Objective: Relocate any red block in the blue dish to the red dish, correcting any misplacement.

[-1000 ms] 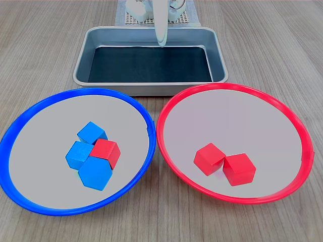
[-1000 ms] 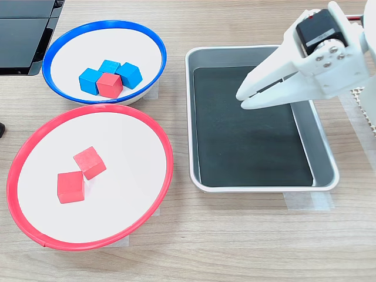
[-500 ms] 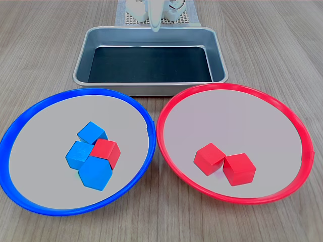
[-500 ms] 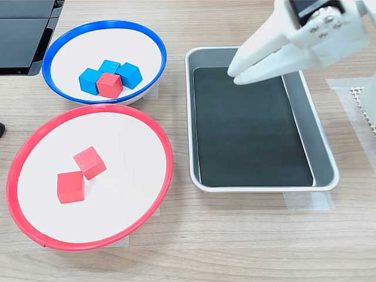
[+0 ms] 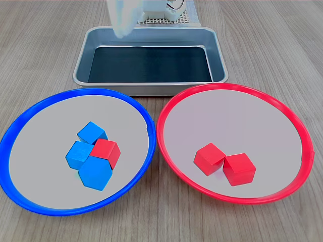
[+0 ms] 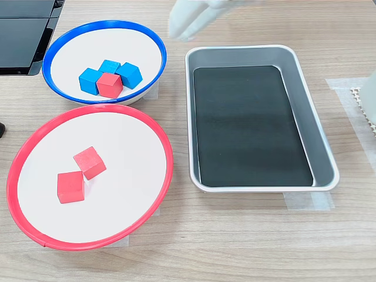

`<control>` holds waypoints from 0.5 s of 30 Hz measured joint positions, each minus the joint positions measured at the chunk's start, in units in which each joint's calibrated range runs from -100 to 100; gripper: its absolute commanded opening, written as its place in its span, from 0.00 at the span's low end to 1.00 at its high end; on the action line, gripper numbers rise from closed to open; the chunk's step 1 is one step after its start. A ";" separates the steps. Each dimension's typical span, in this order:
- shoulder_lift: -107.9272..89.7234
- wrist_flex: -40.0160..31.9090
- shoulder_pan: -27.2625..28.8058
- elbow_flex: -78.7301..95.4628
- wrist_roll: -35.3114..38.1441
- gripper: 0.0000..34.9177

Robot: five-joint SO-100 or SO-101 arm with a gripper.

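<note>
Gripper [image 6: 179, 32] blurred, raised, empty.

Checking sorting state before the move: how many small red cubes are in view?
3. One small matte red cube sits in the blue-rimmed round dish, touching blue cubes; two more lie side by side in the red-rimmed round dish. None seems hidden.

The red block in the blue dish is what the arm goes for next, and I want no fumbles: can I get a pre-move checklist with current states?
1. Red block sits in the blue dish: ok.
2. Block clear of neighbours: not ok, three blue cubes crowd it.
3. Top of block uncovered: ok.
4. Red dish has bare floor beside its two red cubes: ok.
5. Gripper jaws: cannot tell, motion-blurred.
6. Gripper above the block: not ok.
</note>
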 measured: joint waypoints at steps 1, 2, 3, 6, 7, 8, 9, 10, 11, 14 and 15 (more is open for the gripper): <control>1.53 0.00 0.27 -1.36 1.07 0.01; 3.75 -0.08 0.71 -3.36 2.78 0.01; 5.80 -0.08 1.33 -5.35 4.54 0.01; 12.02 -1.39 3.19 -10.34 8.89 0.01; 13.55 -1.88 3.36 -11.43 9.23 0.02; 15.35 -2.20 3.54 -12.98 10.31 0.05; 17.22 -2.28 3.63 -14.61 10.55 0.08; 20.29 -2.94 3.98 -17.33 10.84 0.14; 20.80 -2.45 4.07 -17.88 10.99 0.18; 29.07 -2.37 4.78 -24.77 11.38 0.27; 31.29 -2.37 5.13 -26.95 11.62 0.30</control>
